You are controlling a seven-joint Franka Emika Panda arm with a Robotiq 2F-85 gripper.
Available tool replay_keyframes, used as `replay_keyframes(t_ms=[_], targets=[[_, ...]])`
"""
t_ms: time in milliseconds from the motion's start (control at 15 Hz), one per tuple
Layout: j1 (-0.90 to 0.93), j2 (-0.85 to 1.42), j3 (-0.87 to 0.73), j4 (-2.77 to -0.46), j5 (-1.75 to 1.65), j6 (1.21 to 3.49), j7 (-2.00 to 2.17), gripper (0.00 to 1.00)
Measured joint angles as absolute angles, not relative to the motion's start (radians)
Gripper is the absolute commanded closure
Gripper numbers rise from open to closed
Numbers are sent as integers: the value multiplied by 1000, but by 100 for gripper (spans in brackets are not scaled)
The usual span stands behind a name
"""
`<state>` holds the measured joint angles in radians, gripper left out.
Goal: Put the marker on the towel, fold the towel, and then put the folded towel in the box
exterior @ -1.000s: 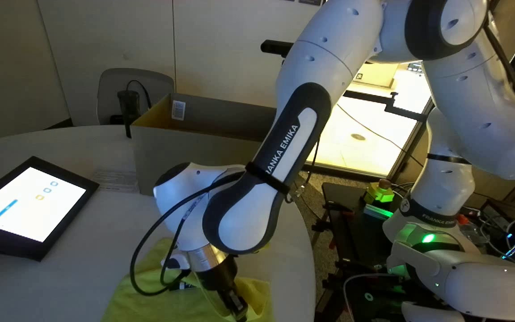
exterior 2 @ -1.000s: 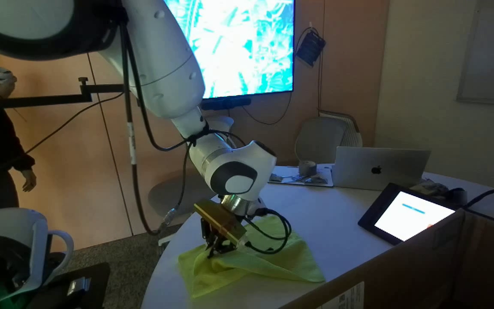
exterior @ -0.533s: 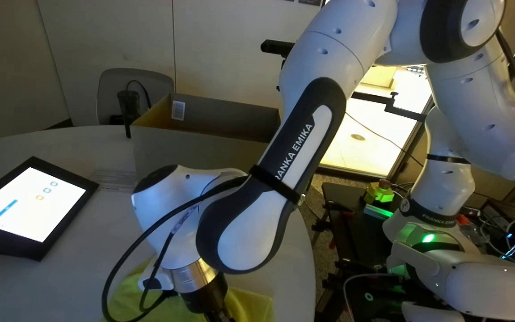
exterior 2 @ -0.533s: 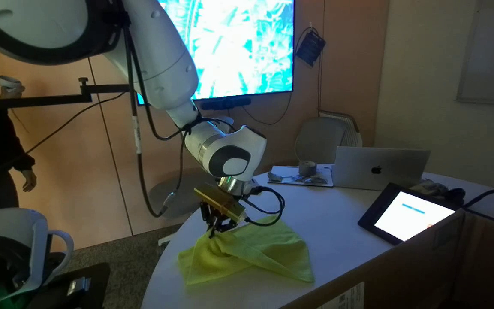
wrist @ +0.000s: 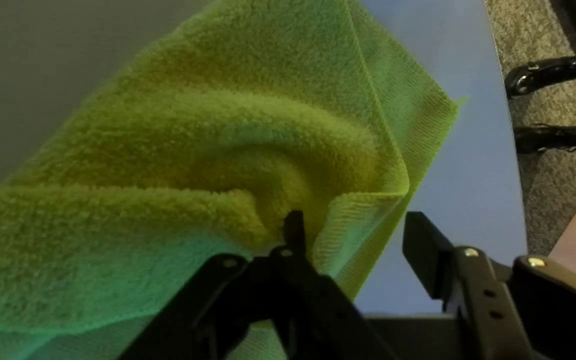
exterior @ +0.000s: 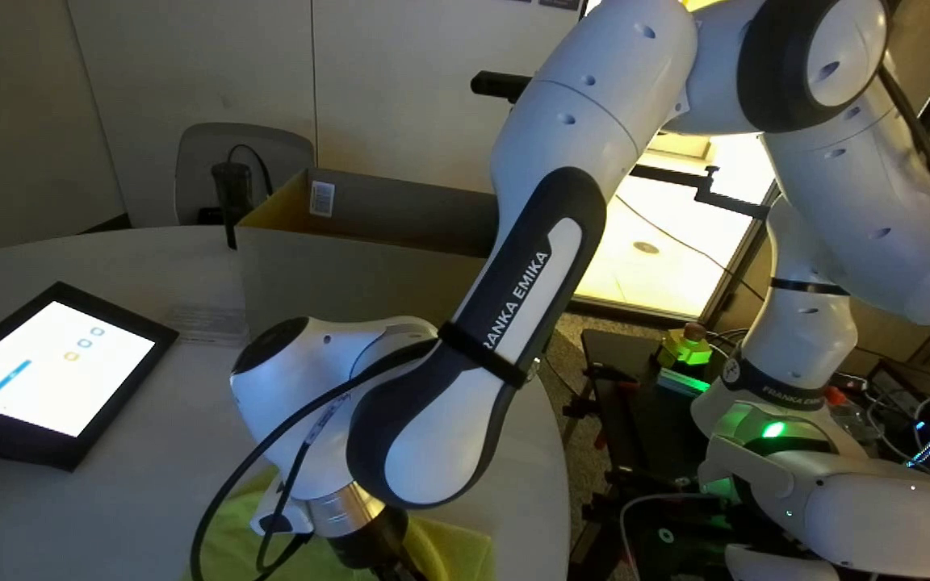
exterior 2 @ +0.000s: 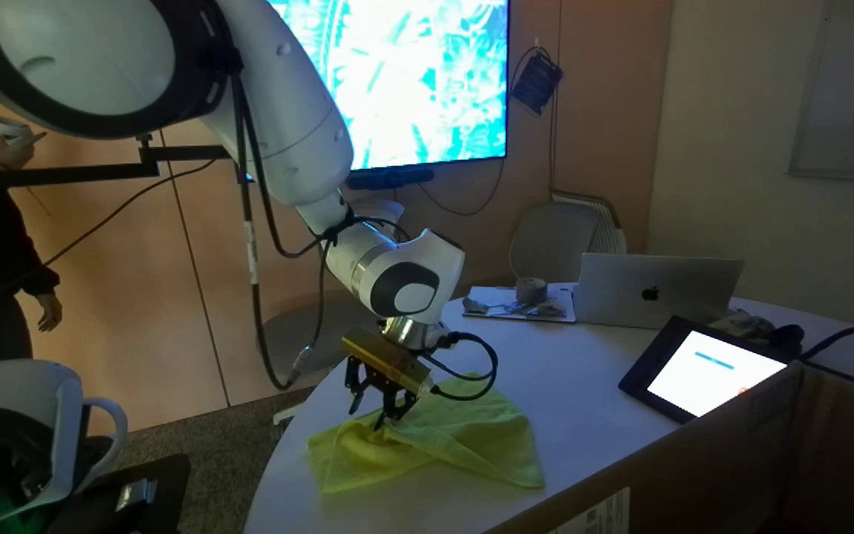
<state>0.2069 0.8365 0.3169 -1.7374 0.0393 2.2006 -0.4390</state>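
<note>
The 2 fingers (wrist: 424,250) stand apart, 1 over the towel (exterior 2: 471,437); contact cannot be confirmed. The towel lies creased and partly folded on the worktop (exterior 2: 568,393), outside the box (exterior 2: 694,475), which sits near right in an exterior view.

Box (exterior: 360,278) partly behind the arm (exterior: 542,258).

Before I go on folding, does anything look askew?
Yes: the towel is rumpled and folded askew. In the wrist view its edges don't line up: a corner juts past the upper layer.
</note>
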Motion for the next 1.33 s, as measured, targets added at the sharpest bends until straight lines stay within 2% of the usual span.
replay_keyframes(t_ms=[133,200,600,1333], targets=[[209,835,317,-1725,39,2201,-437,1],[210,834,317,-1718,39,2201,-435,0],[216,799,278,-1676,1,2248,-364,0],[242,790,47,-1675,-103,2519,-2,0]])
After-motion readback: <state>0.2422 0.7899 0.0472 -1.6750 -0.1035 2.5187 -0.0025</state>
